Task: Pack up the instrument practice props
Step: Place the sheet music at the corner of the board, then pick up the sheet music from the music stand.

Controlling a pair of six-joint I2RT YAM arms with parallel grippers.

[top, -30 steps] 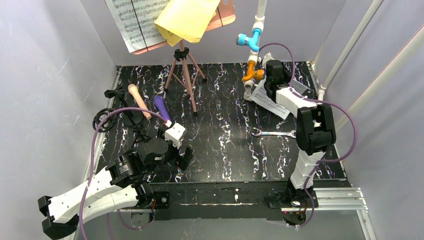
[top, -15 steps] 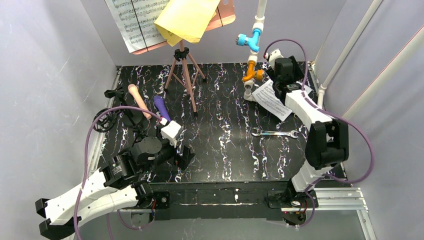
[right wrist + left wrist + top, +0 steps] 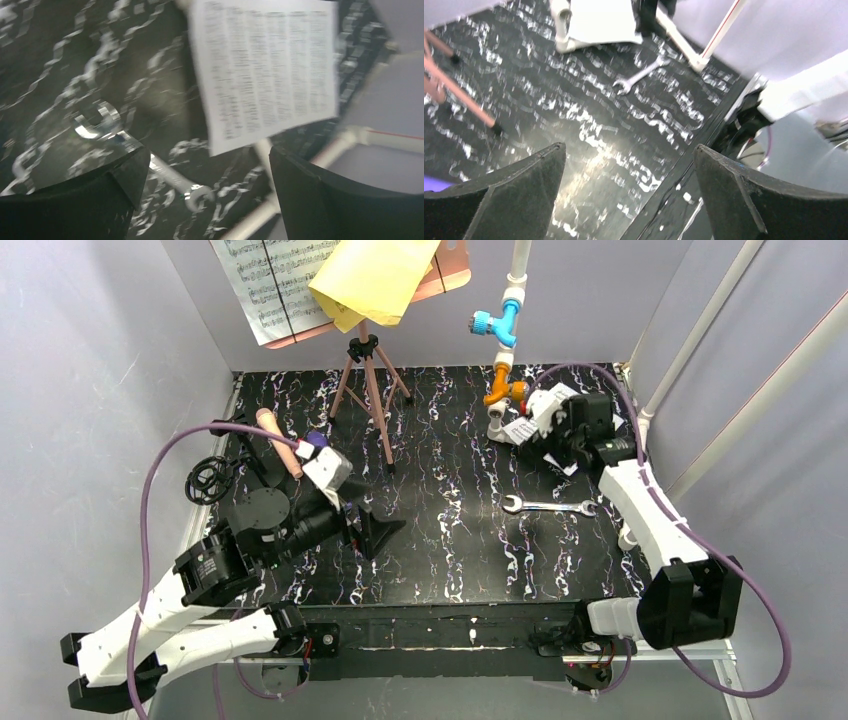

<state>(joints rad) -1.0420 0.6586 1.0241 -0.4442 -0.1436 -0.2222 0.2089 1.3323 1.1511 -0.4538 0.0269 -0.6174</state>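
Left pincer (image 3: 627,146) and right pincer (image 3: 208,149) gape wide, empty; only the right wrist view shows the white music sheet (image 3: 265,70) uncovered.

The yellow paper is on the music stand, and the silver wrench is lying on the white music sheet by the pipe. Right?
Not quite. The silver wrench lies on the black table itself, apart from the white music sheet by the pipe; the top view shows it. The yellow paper is on the music stand.
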